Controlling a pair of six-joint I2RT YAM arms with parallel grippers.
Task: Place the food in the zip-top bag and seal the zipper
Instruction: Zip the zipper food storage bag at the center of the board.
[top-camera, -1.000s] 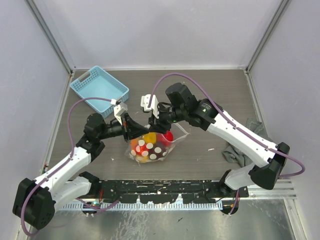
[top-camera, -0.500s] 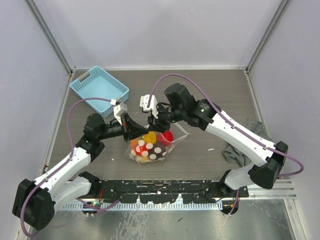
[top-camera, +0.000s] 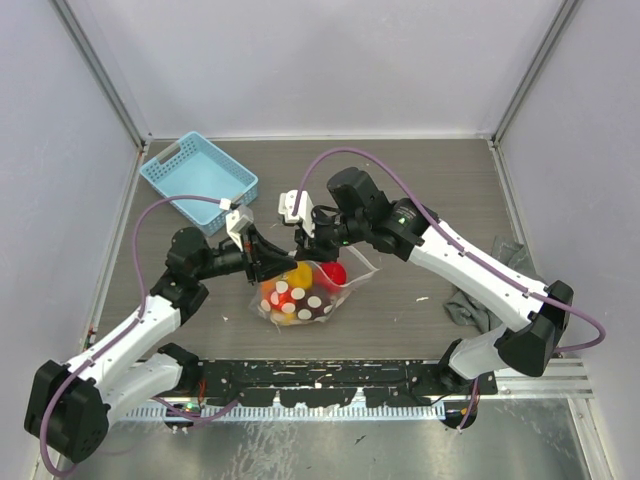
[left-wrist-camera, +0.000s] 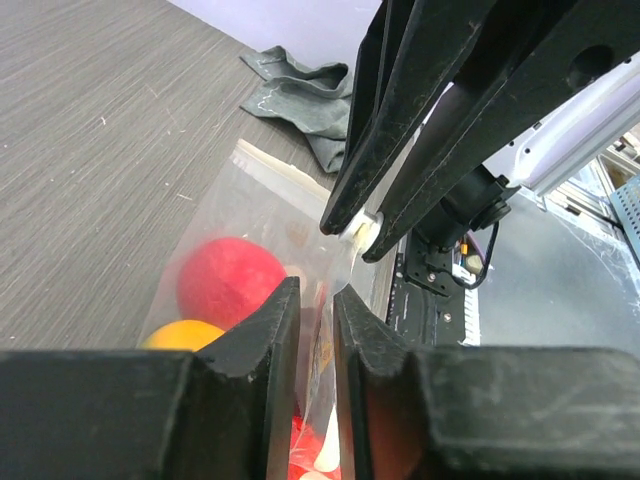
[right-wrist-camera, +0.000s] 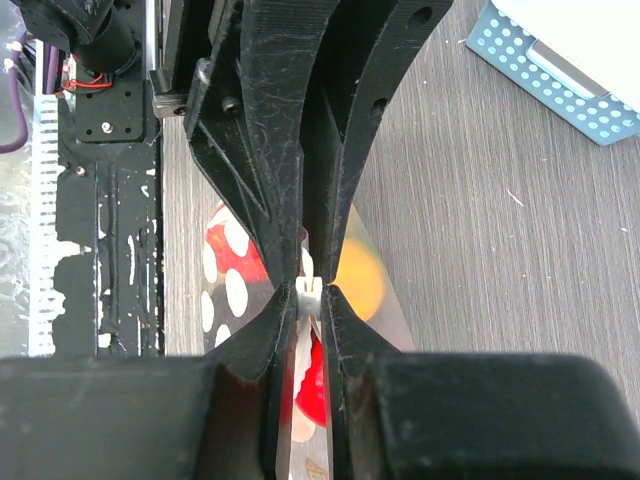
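Since earlier: right hand (top-camera: 306, 248) edged left toward left hand (top-camera: 275, 265). Right hand pinches zipper (right-wrist-camera: 310, 290) tab; left hand loosens on bag (top-camera: 300, 297) edge. Bag on desk (top-camera: 420, 190), food (top-camera: 337, 273) inside. Risk: tab slips free, thin film bunches, mouth stays part-open.

Both arms reach inward, meeting tip to tip. My left hand (left-wrist-camera: 315, 300): jaws opened to a thin slit. My right hand (right-wrist-camera: 310, 292), just beyond, tilts downward, jaws pinched tight.
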